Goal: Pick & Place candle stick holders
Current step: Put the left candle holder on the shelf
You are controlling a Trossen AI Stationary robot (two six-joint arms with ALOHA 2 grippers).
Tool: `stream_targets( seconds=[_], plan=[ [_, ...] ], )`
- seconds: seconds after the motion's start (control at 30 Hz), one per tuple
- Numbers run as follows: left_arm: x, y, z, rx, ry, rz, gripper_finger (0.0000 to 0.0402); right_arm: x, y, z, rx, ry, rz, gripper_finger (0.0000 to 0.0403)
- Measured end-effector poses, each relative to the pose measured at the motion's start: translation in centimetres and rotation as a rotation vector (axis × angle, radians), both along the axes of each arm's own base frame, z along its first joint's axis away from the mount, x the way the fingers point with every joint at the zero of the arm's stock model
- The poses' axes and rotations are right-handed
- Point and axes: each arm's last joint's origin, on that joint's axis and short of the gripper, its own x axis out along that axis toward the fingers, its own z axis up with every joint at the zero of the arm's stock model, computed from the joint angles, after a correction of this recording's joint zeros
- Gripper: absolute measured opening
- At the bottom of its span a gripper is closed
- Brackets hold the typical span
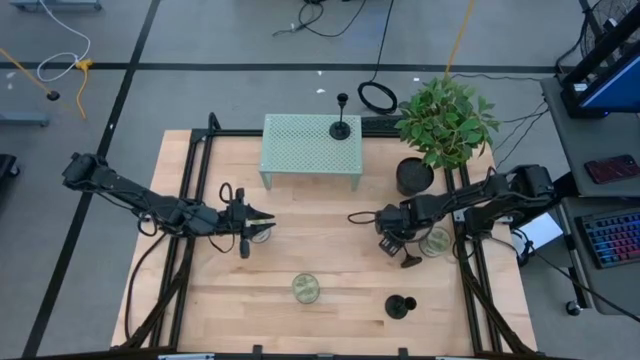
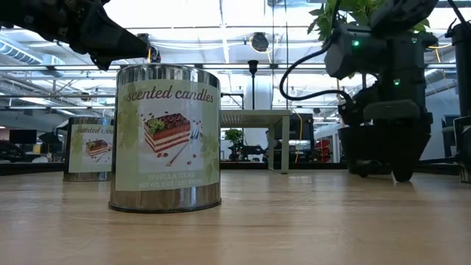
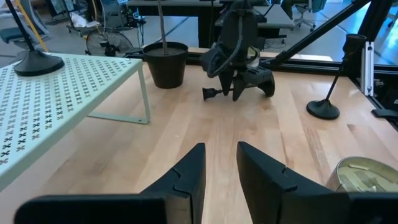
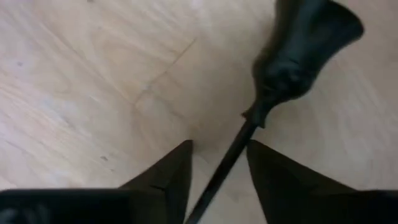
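Note:
Three black candle stick holders show. One stands on the green mesh rack, also in the left wrist view. One stands on its base near the table's front. The third lies tipped over on the wood at the right, base toward the near edge. My right gripper points down over it, open, with one finger on either side of the thin stem and a gap on both sides. My left gripper is open and empty at the table's left.
Three scented candle tins stand on the table: one by my left gripper, one near the front middle, one beside my right gripper. A black plant pot stands at the back right, next to the green rack.

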Motion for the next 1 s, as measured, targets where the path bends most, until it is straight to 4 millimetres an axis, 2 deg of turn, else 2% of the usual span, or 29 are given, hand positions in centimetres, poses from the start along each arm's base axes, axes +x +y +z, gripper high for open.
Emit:
stream_targets(
  seconds=[0.2, 0.27, 0.33, 0.47, 0.6, 0.7, 0.87, 1.0],
  plan=[
    [0.0, 0.0, 0.0, 0.002, 0.002, 0.000, 0.0097, 0.5, -0.5, 0.2, -0.001, -0.043, 0.100, 0.0034],
    [0.0, 0.0, 0.0, 0.003, 0.001, 0.000, 0.0097, 0.8, -0.6, 0.3, -0.002, -0.066, 0.134, 0.0011],
    [0.0, 0.0, 0.0, 0.004, 0.001, 0.000, 0.0097, 1.3, -0.5, 0.4, -0.008, -0.115, 0.147, 0.0012],
    [0.0, 0.0, 0.0, 0.004, 0.001, 0.001, 0.0097, 3.6, -0.3, 1.4, 0.031, -0.345, 0.195, 0.0010],
    [0.0, 0.0, 0.0, 0.002, -0.004, 0.000, 0.0097, 5.8, 0.2, 2.7, 0.112, -0.636, 0.311, 0.0008],
    [0.0, 0.0, 0.0, 0.002, -0.004, 0.001, 0.0097, 7.2, 0.3, 4.2, 0.094, -0.848, 0.403, 0.0011],
    [0.0, 0.0, 0.2, 0.020, -0.016, 0.000, 0.0097, 8.9, 0.1, 7.2, -0.127, -1.216, 0.586, 0.0007],
    [0.2, 0.0, 1.0, -0.005, -0.098, 0.005, 0.0097, 9.4, -0.5, 9.0, -0.383, -1.376, 0.623, 0.0010]
  ],
)
